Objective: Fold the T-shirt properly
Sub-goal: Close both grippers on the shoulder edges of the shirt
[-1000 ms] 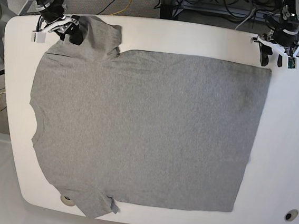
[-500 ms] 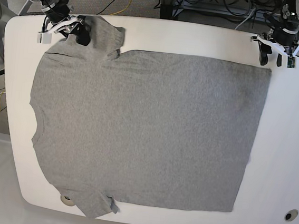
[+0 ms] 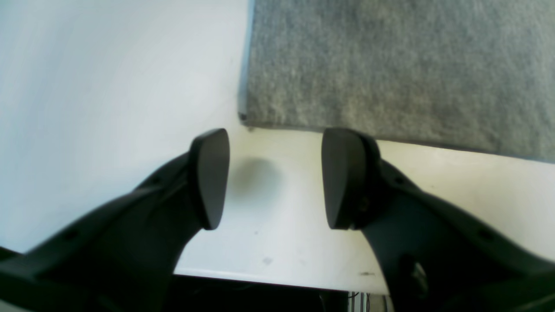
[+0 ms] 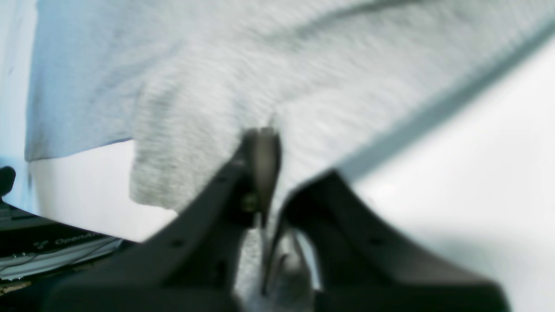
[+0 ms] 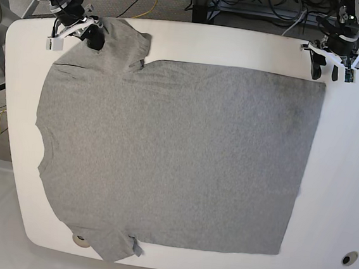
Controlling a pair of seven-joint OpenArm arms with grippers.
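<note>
Heather-grey knit T-shirt (image 5: 171,153) lying flat on white table (image 5: 349,157), right gripper (image 4: 271,173) pinching its sleeve, left gripper (image 3: 275,177) hovering wide apart, touching nothing.

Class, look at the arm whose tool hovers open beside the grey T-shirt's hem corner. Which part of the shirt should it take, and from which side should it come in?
Take the T-shirt at its hem corner, the nearest free edge to the left tool. That tool stands open over bare table just outside the corner. The cloth lies flat, so I would slide one finger under the edge from the table side and pinch.
</note>
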